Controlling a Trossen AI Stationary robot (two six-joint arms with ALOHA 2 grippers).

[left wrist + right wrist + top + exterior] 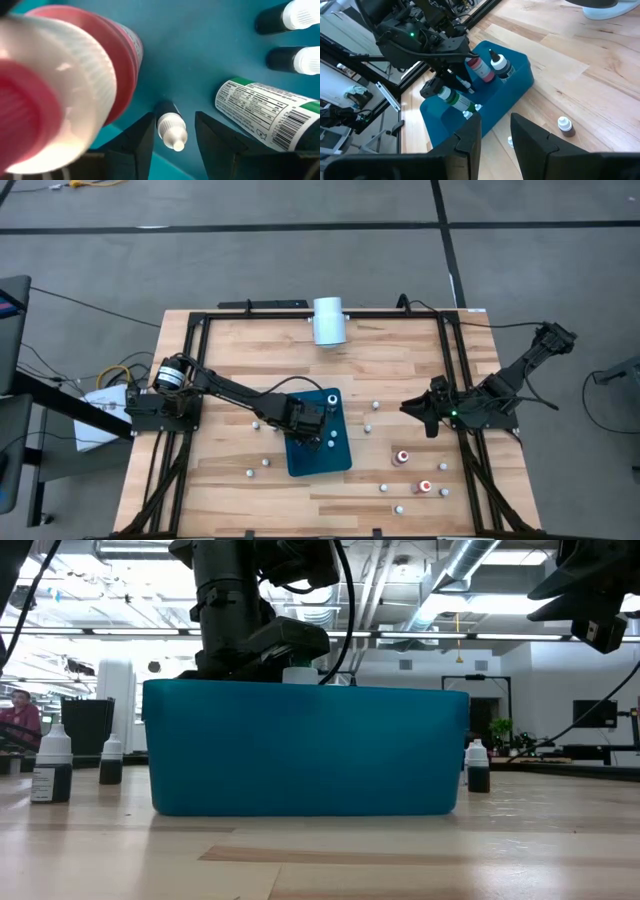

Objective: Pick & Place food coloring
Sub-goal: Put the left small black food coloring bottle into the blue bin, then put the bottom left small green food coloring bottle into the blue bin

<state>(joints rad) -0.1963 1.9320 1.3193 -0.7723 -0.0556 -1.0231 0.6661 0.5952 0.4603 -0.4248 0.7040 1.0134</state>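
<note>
The teal tray [338,458] lies mid-table. My left gripper [312,423] points down into it and stands open. A small dark food coloring bottle with a white tip [171,131] stands on the tray floor [200,60] between the fingers, with a gap on either side. Around it in the tray are a red-capped bottle [60,90], a green-labelled bottle [265,117] and two dark white-capped bottles [287,20]. My right gripper [496,120] waits at the table's right edge, slightly open and holding nothing.
Several loose small bottles dot the table: whitish ones [255,423] [375,405] and red-topped ones [402,457] [425,486] right of the tray. A white cylinder [329,320] lies at the far edge. A black frame [190,380] runs along the table's sides.
</note>
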